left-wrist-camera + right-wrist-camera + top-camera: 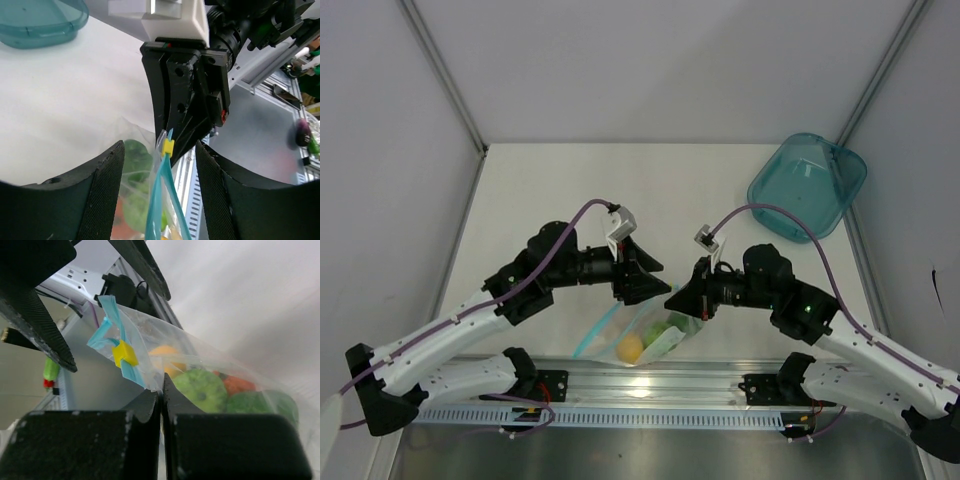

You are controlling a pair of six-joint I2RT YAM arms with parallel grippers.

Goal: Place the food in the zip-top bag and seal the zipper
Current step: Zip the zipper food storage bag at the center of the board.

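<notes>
Holding the food (202, 390), the zip-top bag (192, 356) sits pinched between right jaws.

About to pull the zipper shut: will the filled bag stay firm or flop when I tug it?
Likely floppy: the zip-top bag is thin crinkled film, held only at one edge by the right gripper. The round food will probably shift and roll inside. The zipper looks kinked, so it may buckle.
</notes>
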